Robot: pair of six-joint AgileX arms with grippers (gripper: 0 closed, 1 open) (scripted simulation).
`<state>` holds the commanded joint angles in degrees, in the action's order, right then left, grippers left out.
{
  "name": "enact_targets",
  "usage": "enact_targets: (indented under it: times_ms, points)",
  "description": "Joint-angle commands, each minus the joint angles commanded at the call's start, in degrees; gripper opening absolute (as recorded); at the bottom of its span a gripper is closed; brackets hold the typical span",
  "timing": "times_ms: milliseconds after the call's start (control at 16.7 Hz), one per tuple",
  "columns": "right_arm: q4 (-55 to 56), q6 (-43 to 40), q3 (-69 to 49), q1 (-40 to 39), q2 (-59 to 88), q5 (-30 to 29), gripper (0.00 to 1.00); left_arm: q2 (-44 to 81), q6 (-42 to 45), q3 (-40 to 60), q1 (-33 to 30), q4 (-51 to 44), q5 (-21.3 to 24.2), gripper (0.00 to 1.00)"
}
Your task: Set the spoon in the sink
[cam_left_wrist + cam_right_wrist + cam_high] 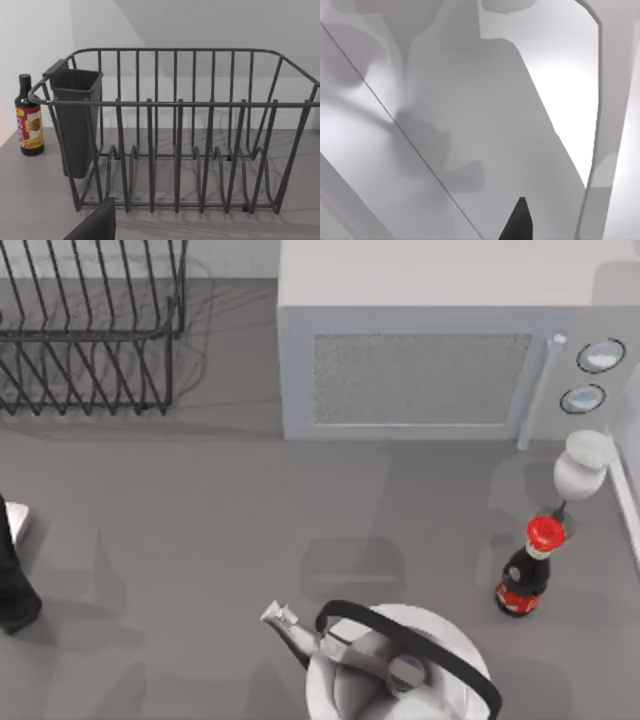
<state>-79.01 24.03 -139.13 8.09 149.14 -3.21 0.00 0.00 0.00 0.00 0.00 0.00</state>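
Observation:
The spoon is out of view. At the top view's right edge runs a pale raised strip; I cannot tell whether it is the sink's rim. My left arm is parked at the table's left edge, and one dark fingertip of it pokes into the left wrist view, facing the dish rack. In the right wrist view a dark fingertip hangs over pale grey flat surfaces crossed by a thin seam.
A wire dish rack with a dark cutlery cup stands at the back left, a sauce bottle beside it. A microwave fills the back. A kettle sits at front centre. At right are a red-capped bottle and a white rounded object.

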Motion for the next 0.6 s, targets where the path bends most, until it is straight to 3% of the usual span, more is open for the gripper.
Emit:
enact_targets:
  times_ms: [420, 600]
  points:
    - [0.00, 0.00, 0.00, 0.00, 0.00, 0.00, 0.98, 0.00, 0.00, 0.00, 0.00, 0.00, 0.00, 1.00]
    - [0.00, 0.00, 0.00, 0.00, 0.00, 0.00, 1.00, 0.00, 0.00, 0.00, 0.00, 0.00, 0.00, 1.00]
